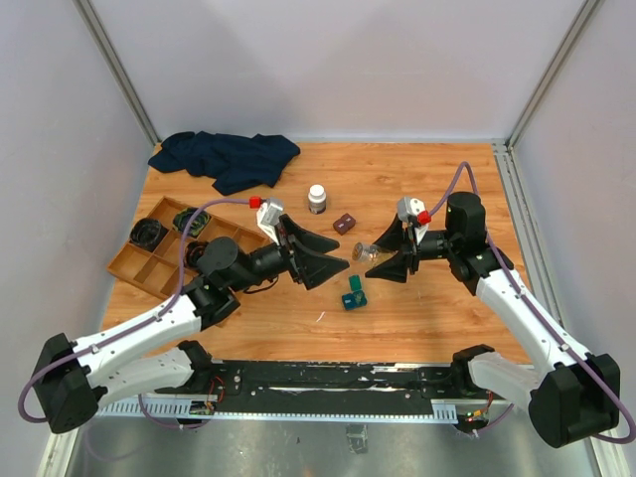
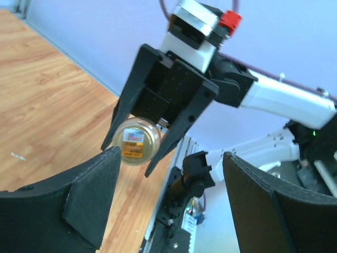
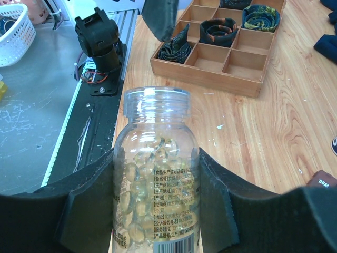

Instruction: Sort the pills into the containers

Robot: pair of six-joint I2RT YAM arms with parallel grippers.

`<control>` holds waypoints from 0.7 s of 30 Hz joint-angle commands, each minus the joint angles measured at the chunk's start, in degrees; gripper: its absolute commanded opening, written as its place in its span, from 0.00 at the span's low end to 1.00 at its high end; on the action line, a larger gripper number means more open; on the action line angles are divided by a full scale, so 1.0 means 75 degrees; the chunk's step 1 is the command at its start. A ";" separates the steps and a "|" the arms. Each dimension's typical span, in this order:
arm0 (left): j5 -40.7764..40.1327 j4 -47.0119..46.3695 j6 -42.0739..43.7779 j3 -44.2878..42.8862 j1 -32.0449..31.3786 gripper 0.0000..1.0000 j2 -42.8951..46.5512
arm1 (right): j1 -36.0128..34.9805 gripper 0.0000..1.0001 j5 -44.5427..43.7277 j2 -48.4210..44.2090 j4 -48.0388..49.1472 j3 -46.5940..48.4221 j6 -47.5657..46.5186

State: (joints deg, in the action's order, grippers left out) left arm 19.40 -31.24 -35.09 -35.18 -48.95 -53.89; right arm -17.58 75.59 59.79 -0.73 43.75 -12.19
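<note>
The wooden table (image 1: 417, 179) carries a dark blue cloth (image 1: 224, 157) at its far left corner and a tray (image 1: 134, 266) at the left edge. A white-capped bottle (image 1: 317, 199), a maroon case (image 1: 344, 224) and a teal case (image 1: 353, 294) lie mid-table.

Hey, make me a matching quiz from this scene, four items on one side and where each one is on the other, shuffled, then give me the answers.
Things:
1. clear pill bottle
2. white-capped bottle
3. teal case
4. wooden tray

Places:
A. near the table's left edge
B. lying mid-table, on the near side of the held bottle
C. clamped in the right gripper
D. standing upright on the table, not far from the dark blue cloth

Pairs: 1-C, 2-D, 3-B, 4-A
</note>
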 commanded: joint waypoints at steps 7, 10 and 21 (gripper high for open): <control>-0.2694 0.2186 -0.0782 -0.1212 -0.0683 0.80 -0.0672 | 0.0071 0.01 0.0163 -0.0008 0.0032 0.0224 -0.0156; -0.2680 0.2361 -0.0718 -0.1437 -0.0733 0.79 -0.0890 | 0.0071 0.01 0.0163 0.0003 0.0028 0.0214 -0.0162; -0.2266 0.2351 -0.0731 -0.1757 -0.0818 0.68 -0.1386 | 0.0071 0.01 0.0163 0.0010 0.0028 0.0217 -0.0152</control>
State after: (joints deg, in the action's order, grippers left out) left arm 1.74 -13.63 -41.17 -46.06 -54.30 -63.29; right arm -17.58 75.57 59.90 -1.15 43.75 -12.45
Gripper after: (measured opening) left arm 0.701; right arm 0.534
